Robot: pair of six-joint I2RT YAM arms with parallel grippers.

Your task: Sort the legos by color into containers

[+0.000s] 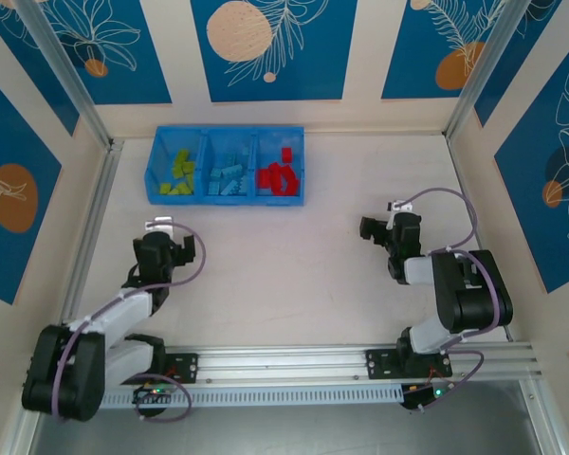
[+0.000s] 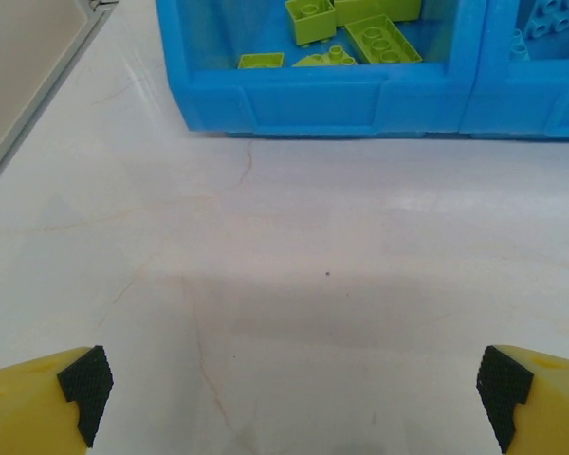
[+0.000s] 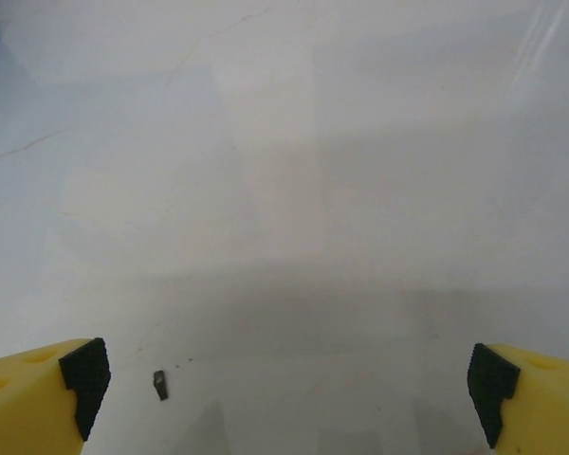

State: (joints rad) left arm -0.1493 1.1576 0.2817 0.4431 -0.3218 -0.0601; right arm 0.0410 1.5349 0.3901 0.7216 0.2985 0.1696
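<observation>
Left pincer [image 2: 292, 398] and right pincer [image 3: 286, 384] are both gaping released, gripping nothing, over the desk [image 1: 284, 256]. Green legos [image 1: 180, 171], light blue legos [image 1: 228, 177] and red legos [image 1: 280, 177] are lying in the left, middle and right compartments of the blue bin [image 1: 228, 198].

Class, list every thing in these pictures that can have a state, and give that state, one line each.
left tool, open, holding nothing
right tool, open, holding nothing
blue bin, upright on the table, open-topped, each compartment holding one colour
lime green legos, lying in the left compartment
light blue legos, lying in the middle compartment
red legos, lying in the right compartment
</observation>
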